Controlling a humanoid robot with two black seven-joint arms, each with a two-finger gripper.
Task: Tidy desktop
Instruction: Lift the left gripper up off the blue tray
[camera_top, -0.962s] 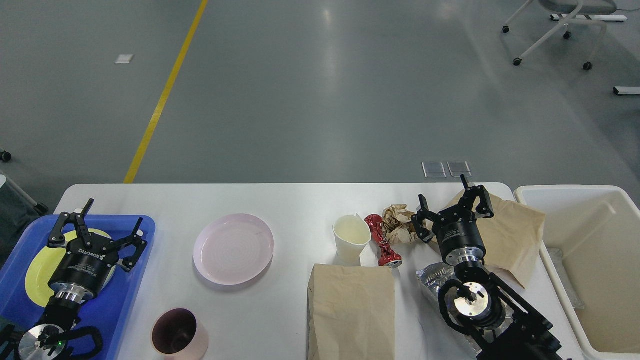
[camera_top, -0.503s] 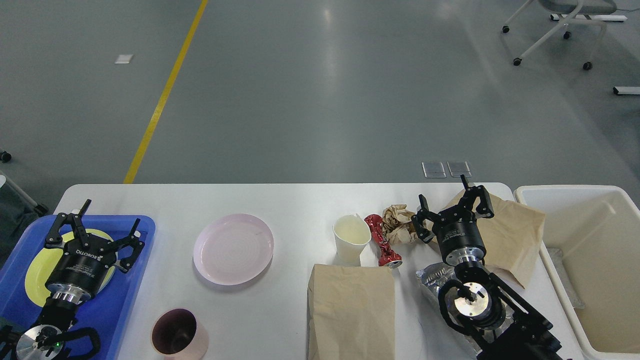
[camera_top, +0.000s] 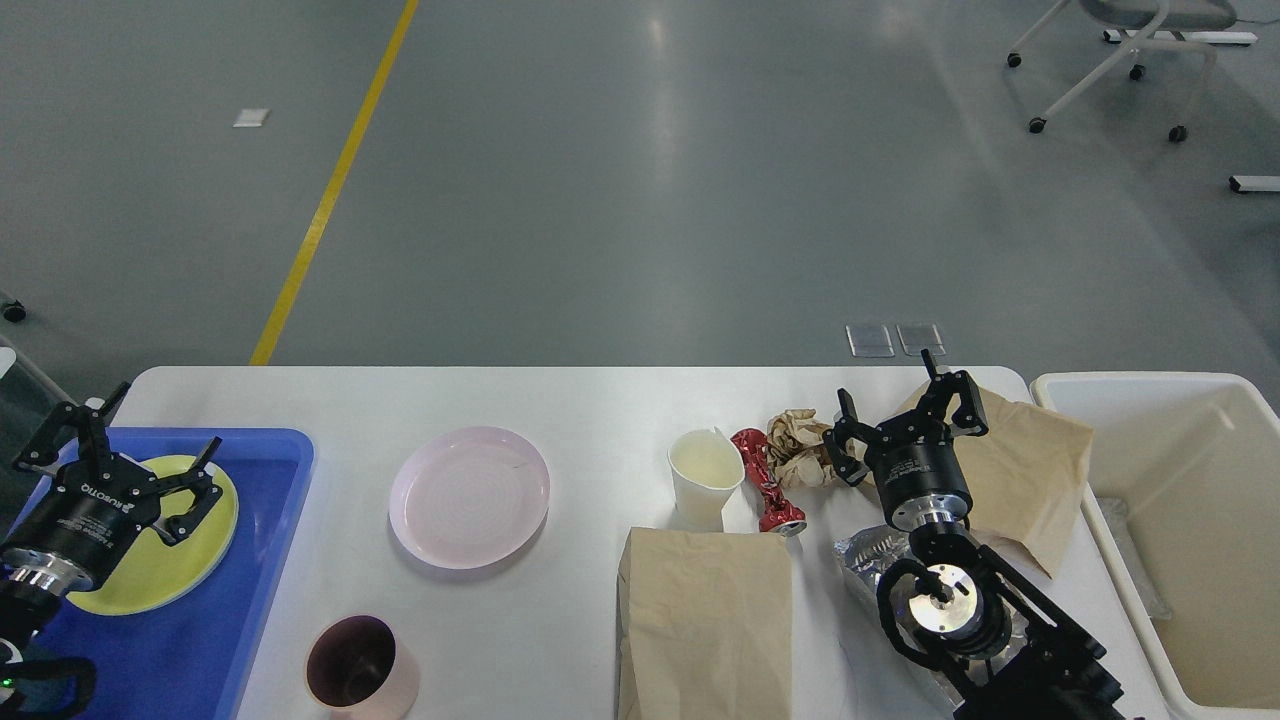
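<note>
Sorting looks barely begun: the white counter (camera_top: 600, 410) carries a pink plate (camera_top: 469, 497), cup (camera_top: 703, 477) and paper bags. Both left gripper (camera_top: 112, 462) and right gripper (camera_top: 903, 418) hover with fingers spread, empty. Next, probably move the left gripper up and away from the tray.

On the large white rectangular desktop (camera_top: 600, 400), a blue plastic tray (camera_top: 270, 470) is set far left, a round pink plate (camera_top: 469, 497) beside it, and a cream rectangular bin (camera_top: 1180, 480) far right

White desktop (camera_top: 600, 400), blue tray (camera_top: 270, 500), yellow plate (camera_top: 190, 570), pink plate (camera_top: 470, 497), red crushed can (camera_top: 765, 485), tan paper bag (camera_top: 705, 620)
</note>
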